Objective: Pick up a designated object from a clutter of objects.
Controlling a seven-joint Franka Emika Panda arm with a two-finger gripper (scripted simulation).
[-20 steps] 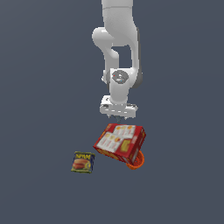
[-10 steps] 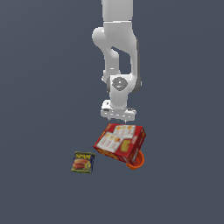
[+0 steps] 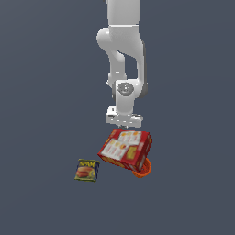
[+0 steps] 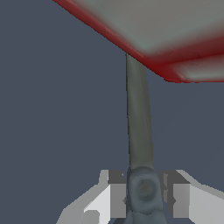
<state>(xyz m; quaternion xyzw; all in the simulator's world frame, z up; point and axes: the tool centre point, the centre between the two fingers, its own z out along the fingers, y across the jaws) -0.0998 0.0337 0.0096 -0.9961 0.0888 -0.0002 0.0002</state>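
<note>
two fingers of my gripper [image 4: 142, 194] bracket the scissors [image 4: 140, 127] at the pivot, narrow, apparently pinching it; dark blades run ahead under the red box [image 3: 125, 149]. i'd lift straight, slowly, clear of the box edge.

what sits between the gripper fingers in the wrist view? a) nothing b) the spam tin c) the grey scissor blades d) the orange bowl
c: in the wrist view the grey pivot of the scissors sits between the fingers of the gripper, and the dark blades run out toward the red box.
</note>
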